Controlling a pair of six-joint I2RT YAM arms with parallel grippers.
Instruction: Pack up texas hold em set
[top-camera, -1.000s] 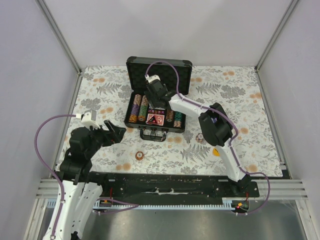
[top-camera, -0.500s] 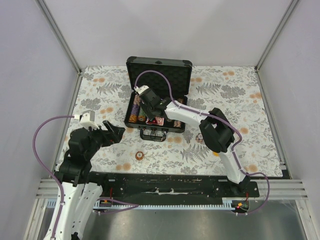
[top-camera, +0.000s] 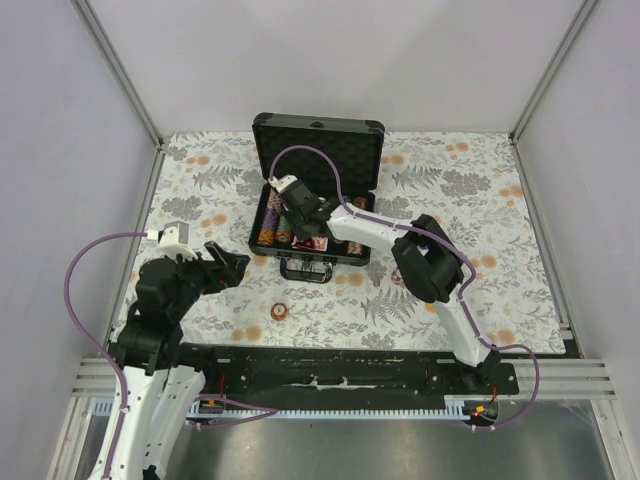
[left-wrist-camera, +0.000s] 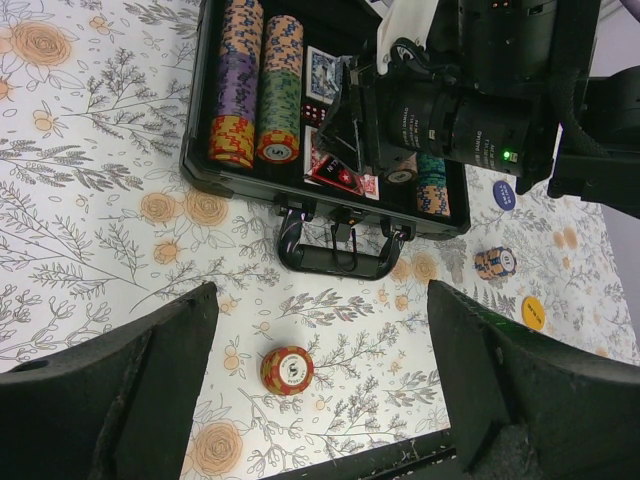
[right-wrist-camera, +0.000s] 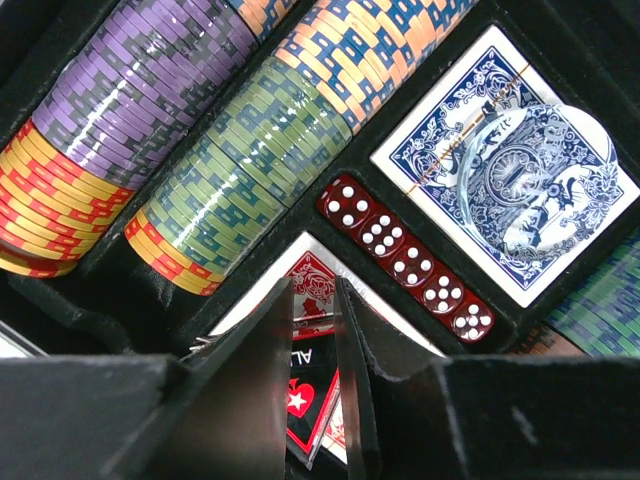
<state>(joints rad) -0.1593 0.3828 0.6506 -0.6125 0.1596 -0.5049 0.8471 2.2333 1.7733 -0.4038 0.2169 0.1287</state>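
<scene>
The black case (top-camera: 318, 150) lies open at the back centre, with rows of striped chips (right-wrist-camera: 240, 170), a blue deck (right-wrist-camera: 505, 195) and red dice (right-wrist-camera: 405, 255) in its foam. My right gripper (right-wrist-camera: 313, 290) is down inside the case (top-camera: 302, 228), its jaws almost shut with a thin gap. It is just above a black and red triangular button (right-wrist-camera: 312, 395) lying on the red deck (right-wrist-camera: 318, 283). My left gripper (left-wrist-camera: 320, 300) is open and empty, above the table near a loose red chip stack (left-wrist-camera: 287, 370), also seen in the top view (top-camera: 281, 311).
The case handle (left-wrist-camera: 338, 250) points toward the arms. Right of the case lie a small orange and blue chip stack (left-wrist-camera: 495, 262), a blue round button (left-wrist-camera: 504, 193) and a yellow round button (left-wrist-camera: 533, 312). The floral cloth (top-camera: 480, 200) covers the table.
My right gripper moved from the back of the case leftward and nearer, down over the red deck and triangular button. The left arm has barely moved.
</scene>
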